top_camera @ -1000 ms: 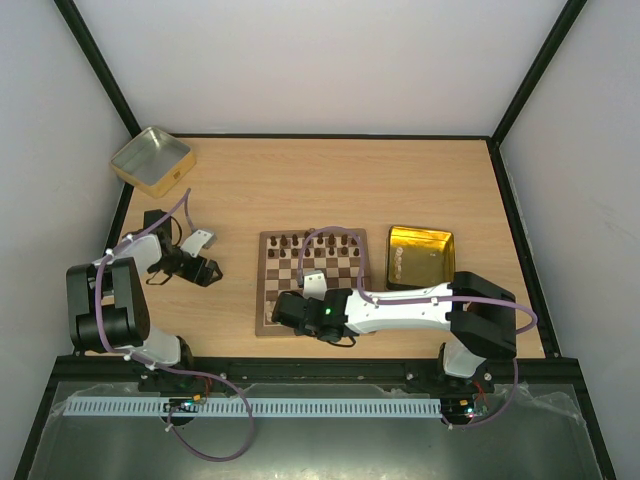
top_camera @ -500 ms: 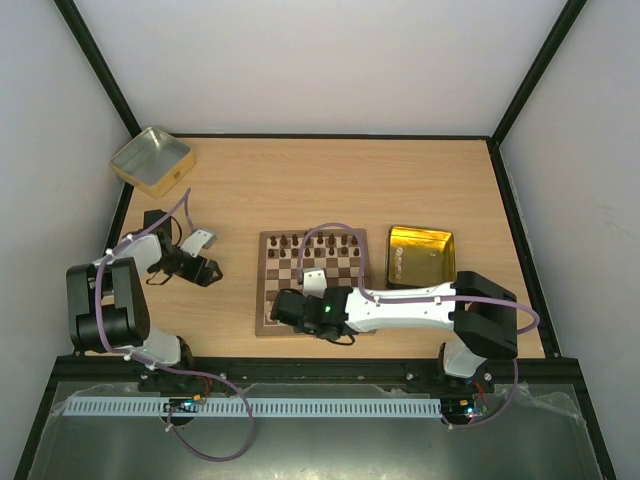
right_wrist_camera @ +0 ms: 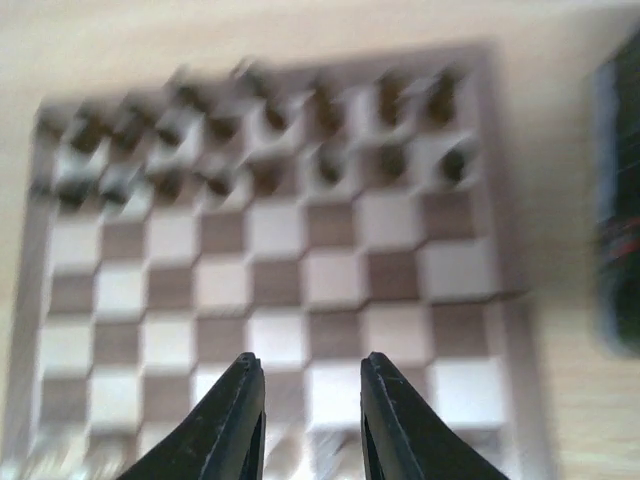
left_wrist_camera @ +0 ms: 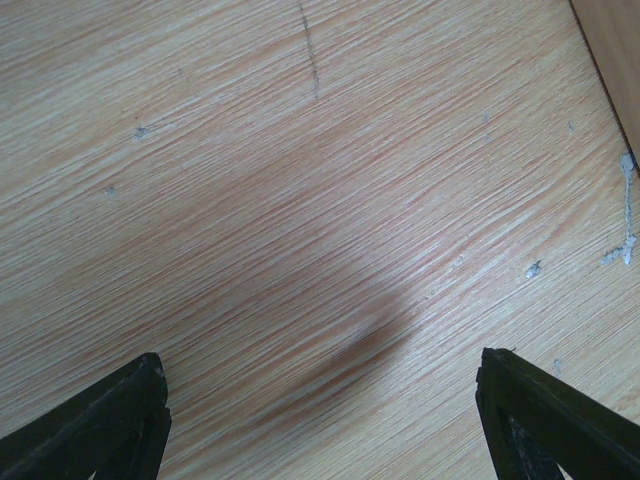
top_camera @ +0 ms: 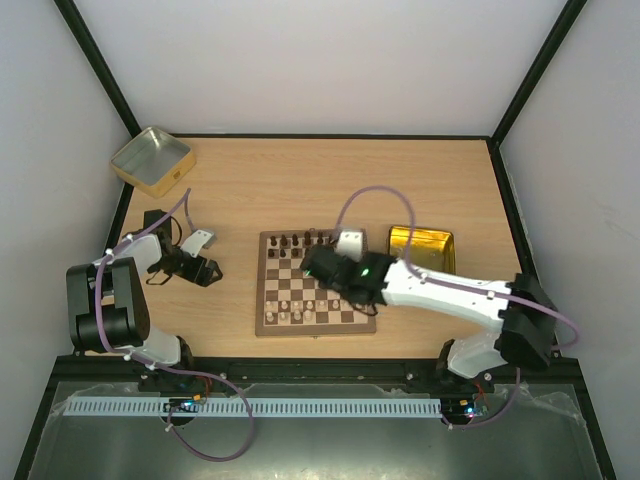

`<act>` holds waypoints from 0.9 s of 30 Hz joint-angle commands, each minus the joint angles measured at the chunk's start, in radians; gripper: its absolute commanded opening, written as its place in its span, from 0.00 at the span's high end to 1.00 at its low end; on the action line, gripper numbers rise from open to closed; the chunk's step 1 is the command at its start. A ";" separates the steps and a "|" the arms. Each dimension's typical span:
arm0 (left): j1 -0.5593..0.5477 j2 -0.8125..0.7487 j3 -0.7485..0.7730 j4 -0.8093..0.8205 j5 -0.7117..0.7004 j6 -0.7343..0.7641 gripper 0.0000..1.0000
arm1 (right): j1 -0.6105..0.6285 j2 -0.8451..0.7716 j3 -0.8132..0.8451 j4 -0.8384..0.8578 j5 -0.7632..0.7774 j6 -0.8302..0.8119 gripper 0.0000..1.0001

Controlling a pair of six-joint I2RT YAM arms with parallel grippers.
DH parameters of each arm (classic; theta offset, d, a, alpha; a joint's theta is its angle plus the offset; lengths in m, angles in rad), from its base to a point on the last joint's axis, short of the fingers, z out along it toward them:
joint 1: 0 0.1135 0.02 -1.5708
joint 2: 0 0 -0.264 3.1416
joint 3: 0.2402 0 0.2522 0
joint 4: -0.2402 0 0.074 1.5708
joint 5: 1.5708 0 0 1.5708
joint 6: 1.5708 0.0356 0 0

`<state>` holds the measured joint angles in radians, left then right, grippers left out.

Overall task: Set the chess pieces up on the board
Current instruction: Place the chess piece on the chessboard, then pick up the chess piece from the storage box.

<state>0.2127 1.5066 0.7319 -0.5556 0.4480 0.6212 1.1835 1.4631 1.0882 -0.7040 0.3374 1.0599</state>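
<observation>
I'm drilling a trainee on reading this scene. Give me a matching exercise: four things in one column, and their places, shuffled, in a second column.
Things
1. left pincer
2. right pincer
3. dark pieces
4. white pieces

Places
A. far rows of the board
B. above bare table, left of the board
C. near rows of the board
D. above the board

Pairs: 1-B, 2-D, 3-A, 4-C

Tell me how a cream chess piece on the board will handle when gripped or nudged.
Each cream chess piece looks tiny and wooden, so it is probably light and stiff. Standing free on the flat board, it may tip or slide if nudged.
</observation>
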 commanded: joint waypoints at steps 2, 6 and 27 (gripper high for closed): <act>0.003 0.019 -0.032 -0.068 -0.022 -0.002 0.16 | -0.244 -0.118 -0.068 -0.058 0.093 -0.107 0.74; 0.004 0.009 -0.036 -0.065 -0.025 -0.003 0.16 | -0.471 -0.156 -0.106 -0.005 0.037 -0.196 0.74; 0.003 0.026 -0.031 -0.072 -0.012 0.007 0.16 | -0.764 -0.055 -0.212 0.190 -0.194 -0.361 0.74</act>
<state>0.2127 1.5070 0.7319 -0.5560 0.4488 0.6224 0.4332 1.3911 0.9005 -0.5457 0.1535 0.7258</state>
